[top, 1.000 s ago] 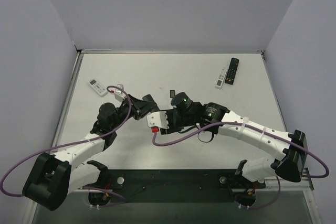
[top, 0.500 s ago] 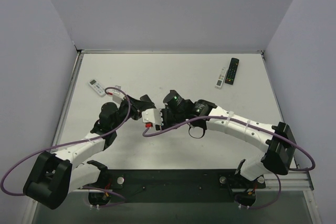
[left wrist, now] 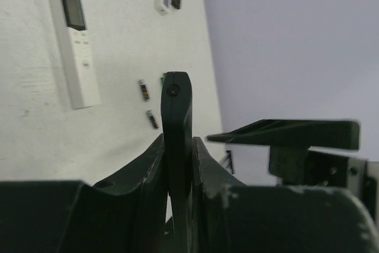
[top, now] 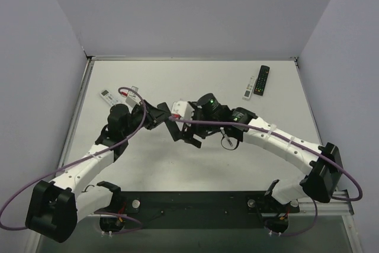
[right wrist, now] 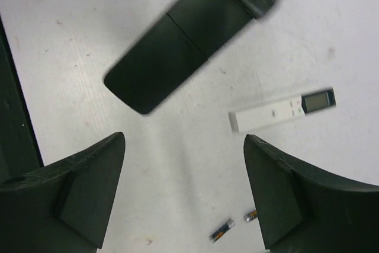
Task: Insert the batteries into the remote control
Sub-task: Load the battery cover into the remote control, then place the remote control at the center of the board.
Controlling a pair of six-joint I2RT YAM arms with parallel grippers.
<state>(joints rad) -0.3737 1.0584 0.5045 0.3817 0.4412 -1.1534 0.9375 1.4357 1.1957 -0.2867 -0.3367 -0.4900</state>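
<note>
Left arm's fingers (left wrist: 148, 167): clamped on a slim black plastic remote control (left wrist: 176, 111), pinching it across its thin dimension. In the left wrist view it stands edge-on, lifted clear of the white tabletop (left wrist: 35, 117).

From the right wrist view the same remote (right wrist: 172, 45) shows a broad plain face crossed by one seam. Its rounded free end points down-left in that view. The other end sticks out beyond the left fingers at the top edge.

Right arm's fingers (right wrist: 89, 176): wide apart with nothing between them, near the free end of the held remote and not touching it.

Batteries: two small dark cylindrical batteries with metallic ends (left wrist: 143, 90) lie loose on the tabletop, near each other but apart. They are beside a long white remote with a grey display (left wrist: 77, 45). A green bit next to them is partly hidden behind the held remote, so I cannot tell what it is. The same two cells show at the bottom of the right wrist view (right wrist: 222, 229), one half hidden by a finger.

Far right of the tabletop: a white remote with coloured buttons (top: 250, 87) and a second black remote (top: 262, 79) lie side by side.
</note>
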